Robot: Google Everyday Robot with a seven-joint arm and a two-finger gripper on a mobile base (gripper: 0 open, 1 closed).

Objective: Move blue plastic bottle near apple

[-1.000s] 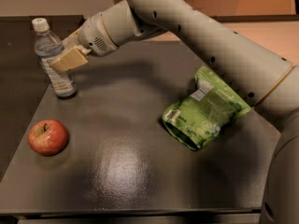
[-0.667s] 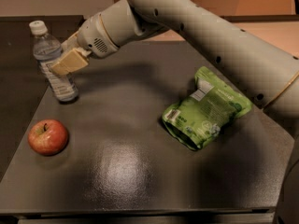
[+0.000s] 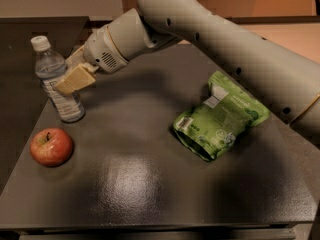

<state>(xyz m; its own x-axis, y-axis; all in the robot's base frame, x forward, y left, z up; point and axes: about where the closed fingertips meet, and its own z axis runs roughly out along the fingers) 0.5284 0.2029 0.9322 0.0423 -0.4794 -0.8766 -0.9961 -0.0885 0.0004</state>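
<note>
The blue plastic bottle (image 3: 66, 105), clear with a white cap, is upright at the table's left edge. My gripper (image 3: 64, 82) is shut on its middle. One tan finger (image 3: 75, 79) crosses the front of the label and the other is hidden behind the bottle. I cannot tell whether the bottle's base touches the table. The red apple (image 3: 51, 146) lies on the table just in front of the bottle, a short gap away. My arm reaches in from the upper right.
A green snack bag (image 3: 220, 116) lies flat on the right half of the dark table (image 3: 150, 184). The table's left edge runs close beside the bottle and apple. A darker surface (image 3: 20, 39) lies beyond it at the far left.
The gripper and the bottle in it have moved toward the front of the table, closer to the apple. The apple and the snack bag have not moved.
</note>
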